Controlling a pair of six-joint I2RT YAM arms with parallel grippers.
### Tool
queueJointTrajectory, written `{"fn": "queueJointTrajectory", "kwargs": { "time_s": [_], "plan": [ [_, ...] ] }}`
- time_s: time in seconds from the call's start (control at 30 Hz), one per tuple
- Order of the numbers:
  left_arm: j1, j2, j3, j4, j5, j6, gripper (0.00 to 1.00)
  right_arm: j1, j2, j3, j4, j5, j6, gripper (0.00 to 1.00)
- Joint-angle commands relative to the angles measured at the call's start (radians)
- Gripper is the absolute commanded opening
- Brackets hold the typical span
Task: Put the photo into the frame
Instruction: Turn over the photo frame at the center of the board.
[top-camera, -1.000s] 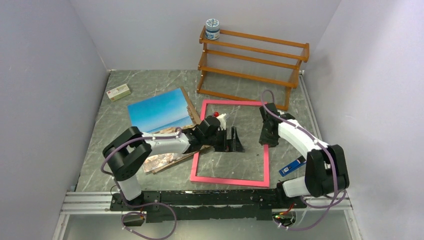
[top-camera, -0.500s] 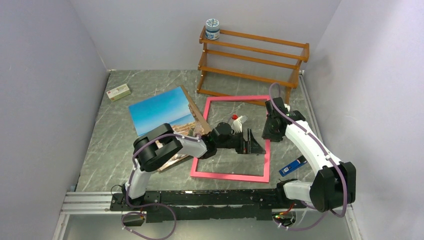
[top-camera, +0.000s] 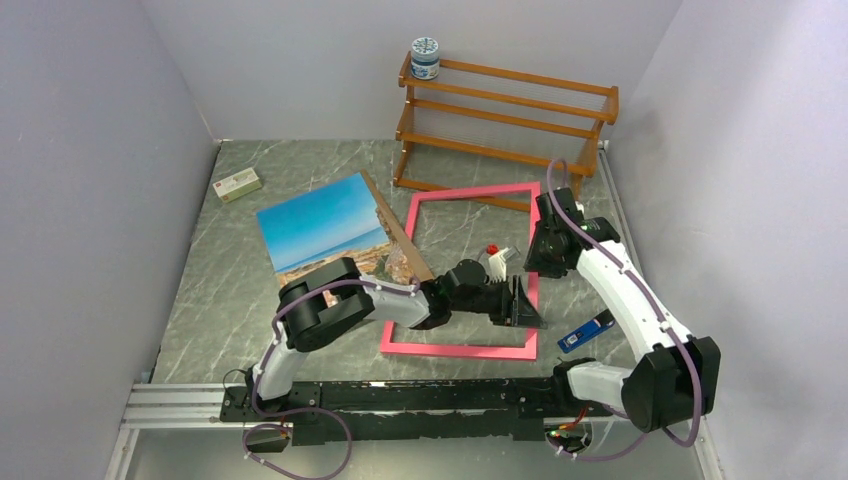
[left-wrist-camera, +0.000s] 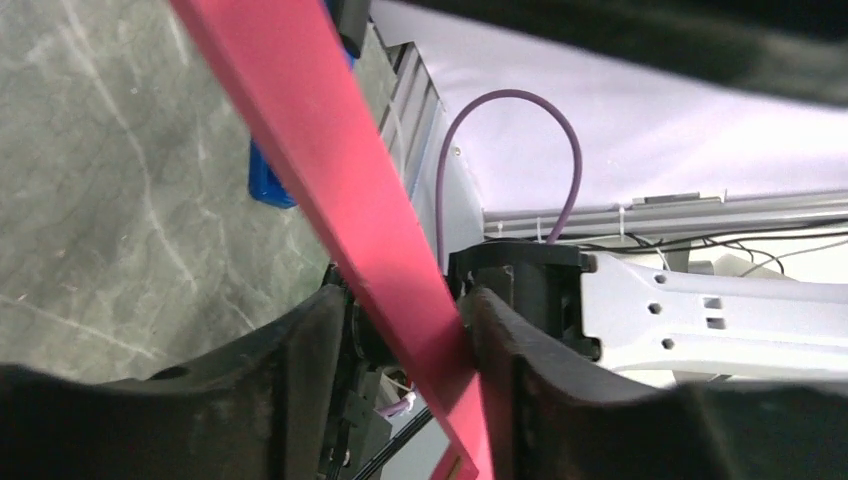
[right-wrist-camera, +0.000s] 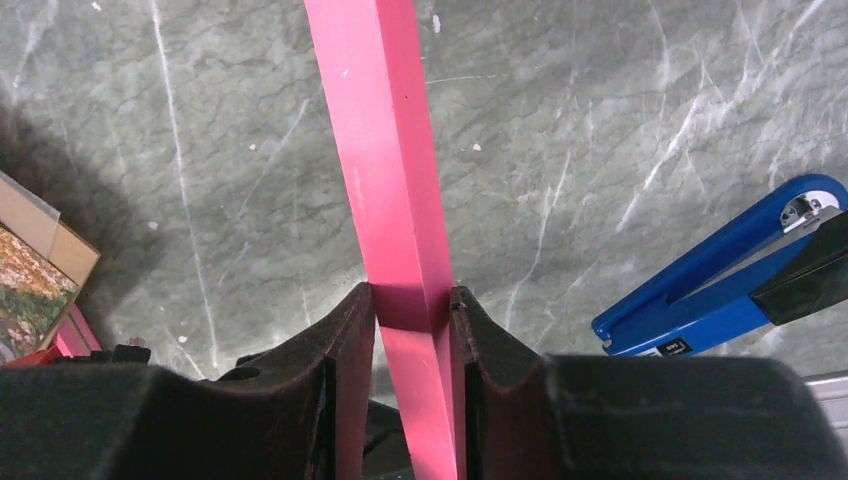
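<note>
The left gripper has crossed the frame to its right rail and narrowed its fingers onto it, just nearer than the right gripper, which stays pinched on that rail. The photo lies face up at left, not yet inserted.

Marbled table carries wooden rack, small box, blue stapler.
</note>
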Motion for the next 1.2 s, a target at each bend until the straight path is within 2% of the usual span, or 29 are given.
{"fn": "queueJointTrajectory", "kwargs": {
  "time_s": [0.0,0.13,0.23,0.33,0.4,0.53,0.67,0.87,1.0,1.07,1.17],
  "plan": [
    [0.002,-0.013,0.038,-0.008,-0.039,0.022,0.46,-0.005,-0.054,0.066,0.051,-0.053,0.05,0.24],
    [0.0,-0.068,0.003,-0.004,-0.065,0.018,0.21,-0.009,-0.06,0.055,0.053,-0.066,0.053,0.28],
    [0.0,-0.117,-0.019,-0.012,-0.073,0.0,0.05,-0.015,-0.086,0.04,0.069,-0.061,0.059,0.37],
    [0.001,-0.177,-0.014,-0.049,-0.071,0.0,0.03,-0.029,-0.13,0.022,0.098,-0.07,0.073,0.55],
    [0.001,-0.224,-0.014,-0.077,-0.074,0.005,0.03,-0.039,-0.148,0.023,0.104,-0.067,0.089,0.63],
    [0.002,-0.314,-0.007,-0.154,-0.107,0.019,0.03,-0.056,-0.183,0.03,0.111,-0.066,0.112,0.71],
    [0.016,-0.357,-0.018,-0.123,-0.106,-0.023,0.03,-0.073,-0.25,0.007,0.167,-0.127,0.144,0.77],
    [0.025,-0.365,-0.037,-0.01,-0.066,-0.109,0.02,-0.081,-0.321,-0.034,0.318,-0.323,0.178,0.77],
    [0.026,-0.39,-0.057,0.042,-0.065,-0.128,0.02,-0.086,-0.323,-0.045,0.359,-0.422,0.192,0.69],
    [0.026,-0.405,-0.063,0.052,-0.06,-0.129,0.03,-0.09,-0.344,-0.078,0.413,-0.48,0.21,0.63],
    [0.026,-0.425,-0.084,0.092,-0.057,-0.148,0.02,-0.093,-0.378,-0.126,0.504,-0.573,0.255,0.58]
  ]
}}
